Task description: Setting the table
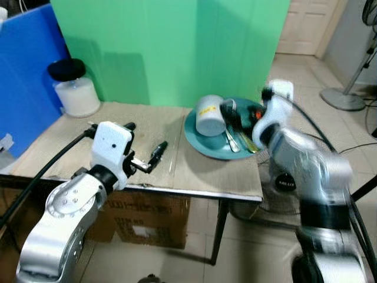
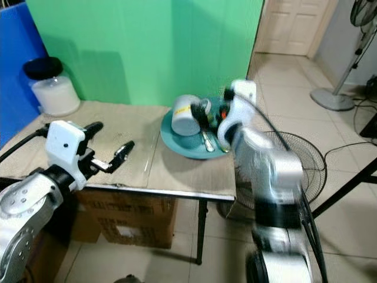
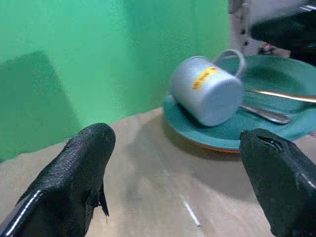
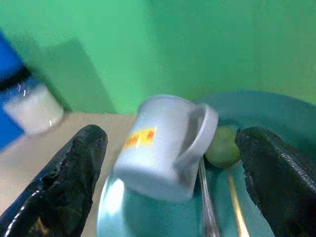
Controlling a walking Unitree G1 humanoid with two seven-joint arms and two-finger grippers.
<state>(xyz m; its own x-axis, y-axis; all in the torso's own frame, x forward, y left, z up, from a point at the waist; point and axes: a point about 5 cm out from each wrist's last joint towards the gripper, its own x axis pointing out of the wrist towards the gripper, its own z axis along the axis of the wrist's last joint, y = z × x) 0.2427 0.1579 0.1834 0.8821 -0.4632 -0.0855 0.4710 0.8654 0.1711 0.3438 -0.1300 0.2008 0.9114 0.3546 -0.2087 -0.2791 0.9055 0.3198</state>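
Black fingers of both the right tool (image 4: 168, 187) and left tool (image 3: 182, 197) wide apart, empty-handed.

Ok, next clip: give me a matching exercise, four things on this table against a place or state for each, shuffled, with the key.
Things:
1. mug
2. jar
3. left gripper
4. spoon

Places or states:
A. upright at the table's far left corner
B. open, over bare tabletop
C. tipped on its side on the teal plate
D. flat on the plate, beside the mug

Pairs: 1-C, 2-A, 3-B, 4-D
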